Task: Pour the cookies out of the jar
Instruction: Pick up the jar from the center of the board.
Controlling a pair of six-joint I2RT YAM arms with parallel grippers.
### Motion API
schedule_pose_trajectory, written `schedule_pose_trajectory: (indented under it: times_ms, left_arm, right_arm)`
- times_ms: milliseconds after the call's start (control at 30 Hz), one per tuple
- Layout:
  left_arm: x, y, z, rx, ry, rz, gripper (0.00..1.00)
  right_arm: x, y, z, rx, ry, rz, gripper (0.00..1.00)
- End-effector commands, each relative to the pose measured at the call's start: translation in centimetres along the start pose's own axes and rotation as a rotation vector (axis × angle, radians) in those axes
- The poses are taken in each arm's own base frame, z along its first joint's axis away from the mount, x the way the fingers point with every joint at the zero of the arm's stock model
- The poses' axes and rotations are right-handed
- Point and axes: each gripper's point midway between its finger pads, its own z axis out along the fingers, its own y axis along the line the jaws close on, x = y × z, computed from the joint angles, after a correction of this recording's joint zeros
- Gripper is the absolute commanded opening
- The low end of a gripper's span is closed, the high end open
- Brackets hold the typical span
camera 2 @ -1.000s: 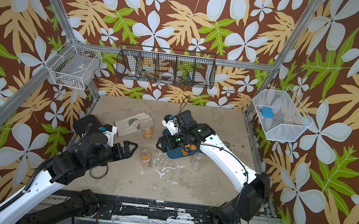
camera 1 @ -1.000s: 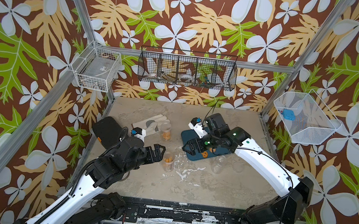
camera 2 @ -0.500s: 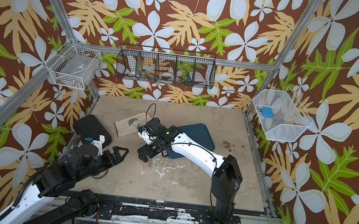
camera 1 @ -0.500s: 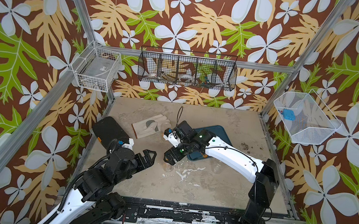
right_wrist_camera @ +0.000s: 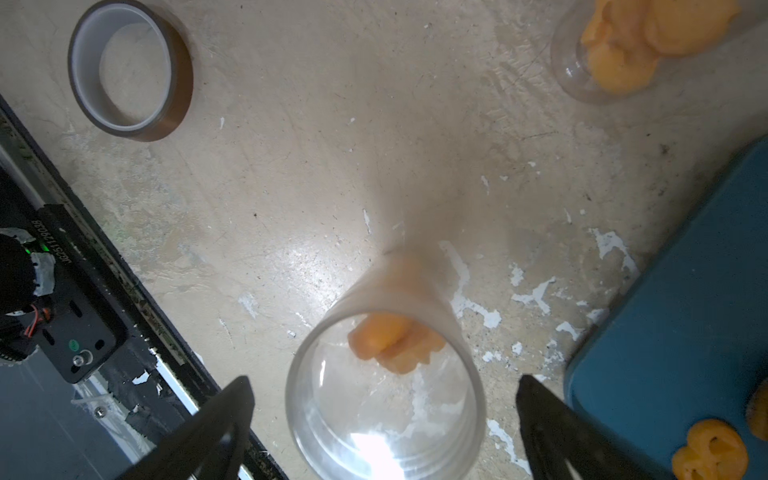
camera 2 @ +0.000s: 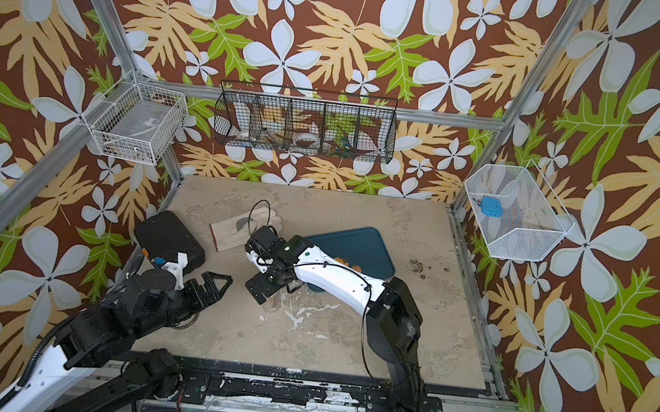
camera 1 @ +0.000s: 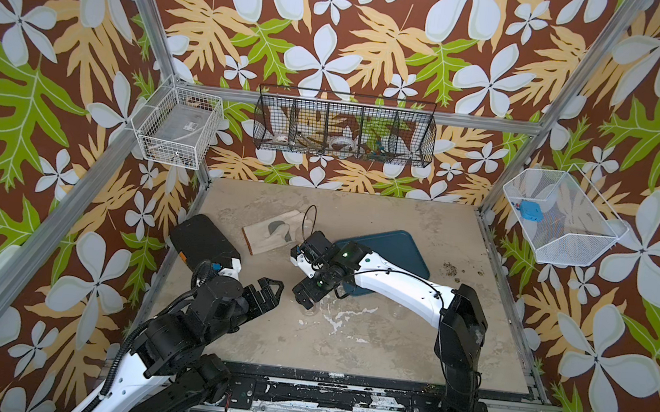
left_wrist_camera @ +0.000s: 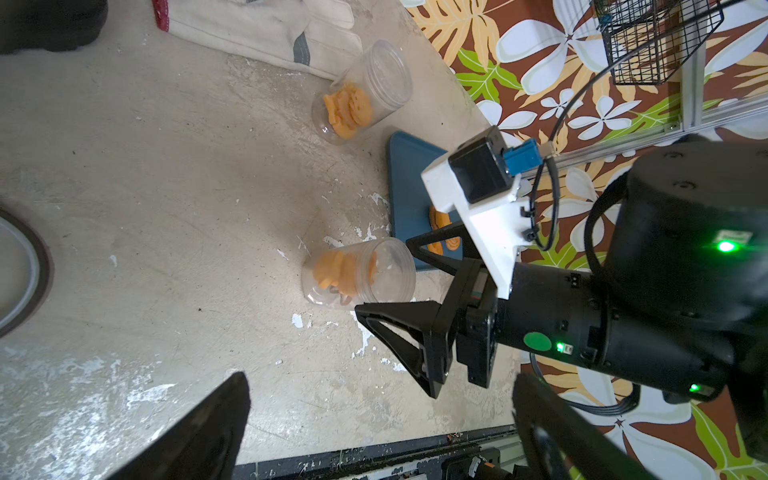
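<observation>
Our right end effector [right_wrist_camera: 384,380] straddles the mouth of the clear jar [left_wrist_camera: 357,274], fingers [right_wrist_camera: 224,415] apart and not touching it. The jar stands upright on the tabletop [right_wrist_camera: 332,166] beside the blue tray [right_wrist_camera: 685,291], cookies [right_wrist_camera: 390,340] inside. Our left end effector [camera 1: 269,290], also spread, sits farther off.

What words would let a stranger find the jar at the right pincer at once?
On the beige table lies a dark blue tray. Beside its corner stands a clear open jar of orange cookies. Unlike the twin jar beside the glove, it sits inside the open right pincer.
</observation>
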Motion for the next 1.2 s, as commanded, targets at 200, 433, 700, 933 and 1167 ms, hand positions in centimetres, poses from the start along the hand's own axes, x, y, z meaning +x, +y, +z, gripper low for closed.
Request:
schedule_pose_trajectory:
  times_ms: [200,433,700,933,1167]
  left_arm:
    - [-0.2,0.5,-0.2,-0.028,-0.013,0.016,1.00]
    - [-0.3,0.7,-0.3,-0.040,-0.017,0.039,1.00]
    - [-0.3,0.4,0.3,-0.041,-0.012,0.068,1.00]
    - [-0.2,-0.2,1.0,-0.032,0.001,0.091,1.00]
    - [0.7,-2.0,2.6,0.019,0.071,0.152,1.00]
  right_arm:
    - [0.3,-0.5,1.1,0.030,0.033,0.030,0.89]
    - [0.4,-0.5,1.5,0.029,0.052,0.041,0.80]
    - [0.5,-0.7,0.9,0.044,0.048,0.046,0.67]
    - [0.5,-1.0,-0.5,0.054,0.032,0.059,0.63]
    - [0.9,-3.4,-4.2,-0.090,-0.046,0.258,0.62]
